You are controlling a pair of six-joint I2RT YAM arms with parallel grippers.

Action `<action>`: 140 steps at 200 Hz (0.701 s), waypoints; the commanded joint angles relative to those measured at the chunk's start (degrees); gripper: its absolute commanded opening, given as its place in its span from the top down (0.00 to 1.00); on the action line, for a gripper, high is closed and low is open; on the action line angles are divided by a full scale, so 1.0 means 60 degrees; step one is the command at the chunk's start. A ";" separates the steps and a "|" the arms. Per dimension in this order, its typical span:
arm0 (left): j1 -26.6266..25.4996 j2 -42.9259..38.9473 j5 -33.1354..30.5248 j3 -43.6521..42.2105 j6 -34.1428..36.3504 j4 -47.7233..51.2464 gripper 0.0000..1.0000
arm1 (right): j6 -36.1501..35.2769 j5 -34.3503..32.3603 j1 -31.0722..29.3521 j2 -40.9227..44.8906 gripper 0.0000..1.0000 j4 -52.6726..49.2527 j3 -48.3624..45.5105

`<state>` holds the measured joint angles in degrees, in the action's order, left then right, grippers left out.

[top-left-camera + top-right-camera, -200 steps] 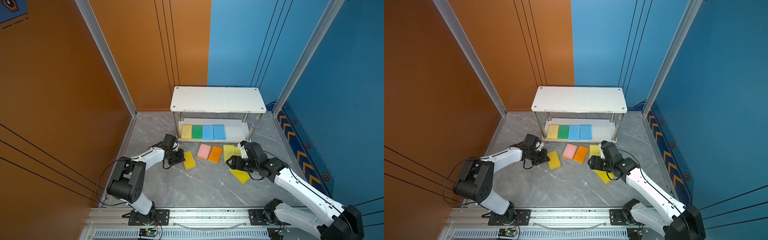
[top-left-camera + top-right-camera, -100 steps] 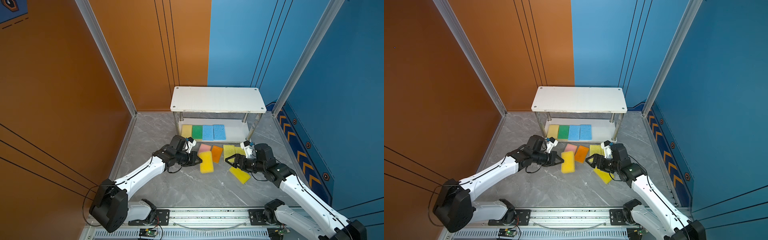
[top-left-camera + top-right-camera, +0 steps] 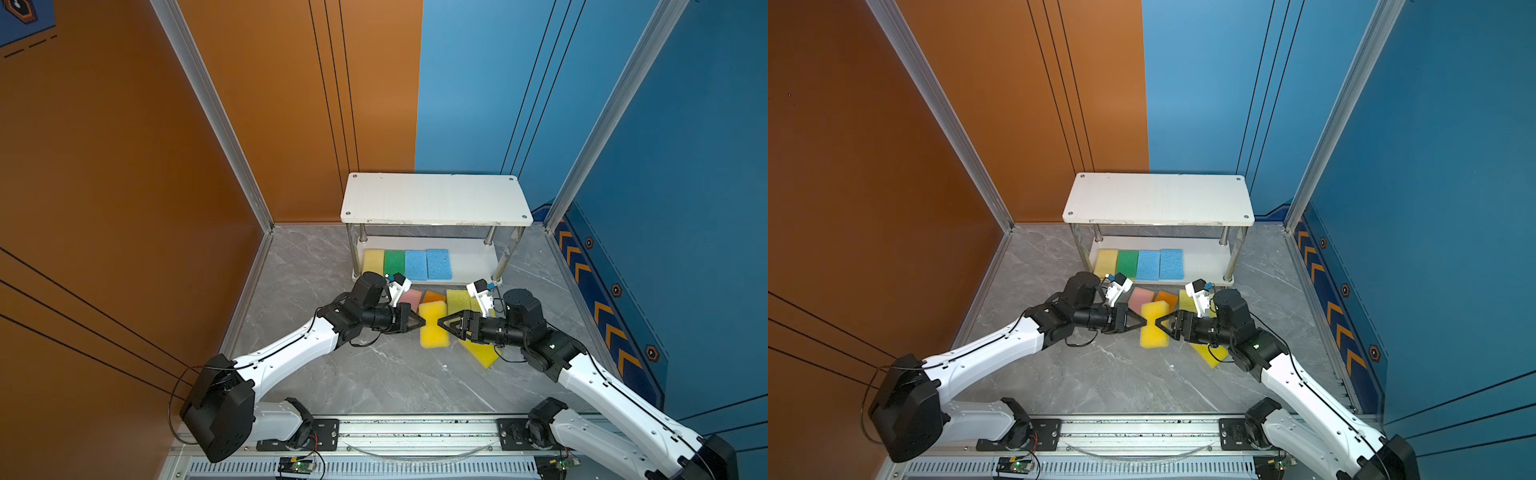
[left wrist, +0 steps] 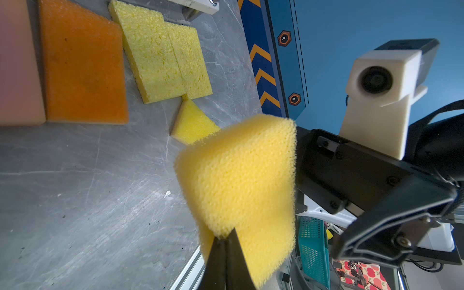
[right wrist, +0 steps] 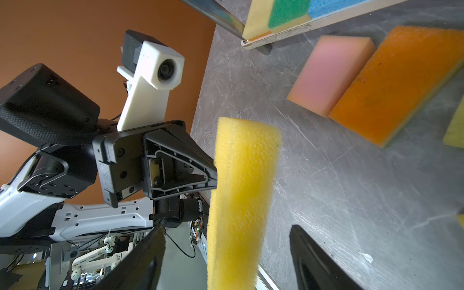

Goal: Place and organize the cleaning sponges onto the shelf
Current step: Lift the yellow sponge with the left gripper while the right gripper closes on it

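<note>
- The left hand is pinching the yellow sponge by one edge, holding it above the tabletop, just near of the shelf.
- The right hand faces it, spread, with its jaws either side of the free edge and not touching. This looks like a handover.
- On the lower tier, four sponges fill the left, and the right end is bare.

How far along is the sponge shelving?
Done: four sponges sit on the shelf's lower board. In hand: left gripper pinches a yellow sponge, right gripper open around it. Left: pink, orange and three yellow sponges on the table.
</note>
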<state>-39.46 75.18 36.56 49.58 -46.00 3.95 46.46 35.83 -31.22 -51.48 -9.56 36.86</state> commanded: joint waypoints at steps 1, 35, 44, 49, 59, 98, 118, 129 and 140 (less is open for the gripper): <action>-0.0127 0.0098 0.0076 0.0271 -0.0166 -0.0275 0.97 | 0.0189 0.0009 -0.0156 -0.0119 0.27 0.0575 -0.0140; -0.0205 0.0047 0.0064 0.0260 -0.0301 -0.0425 0.97 | 0.0212 -0.0038 -0.0190 -0.0201 0.44 0.0612 -0.0196; -0.0205 0.0042 0.0060 0.0251 -0.0317 -0.0433 0.97 | 0.0227 -0.0057 -0.0194 -0.0187 0.49 0.0624 -0.0222; -0.0197 0.0039 0.0060 0.0233 -0.0331 -0.0461 0.97 | 0.0238 -0.0074 -0.0192 -0.0172 0.52 0.0627 -0.0218; -0.0212 0.0043 0.0074 0.0224 -0.0385 -0.0524 0.97 | 0.0268 -0.0091 -0.0201 -0.0150 0.60 0.0644 -0.0231; -0.0209 0.0069 0.0206 0.0104 -0.0683 -0.1003 0.90 | 0.0358 -0.0182 -0.0181 -0.0135 0.86 0.0621 -0.0322; -0.0138 0.0051 0.0263 0.0056 -0.0709 -0.1051 0.67 | 0.0358 -0.0112 -0.0032 -0.0113 0.86 0.0592 -0.0357; -0.0050 -0.0016 0.0320 -0.0048 -0.0779 -0.1144 0.50 | 0.0358 0.0030 0.0151 -0.0057 0.86 0.0563 -0.0346; 0.0128 -0.0140 0.0454 -0.0239 -0.0979 -0.1451 0.38 | 0.0358 0.0258 0.0447 0.0044 0.86 0.0537 -0.0343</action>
<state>-40.03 75.22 37.04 49.58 -50.37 -0.86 48.51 35.83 -31.07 -52.51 -6.85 35.46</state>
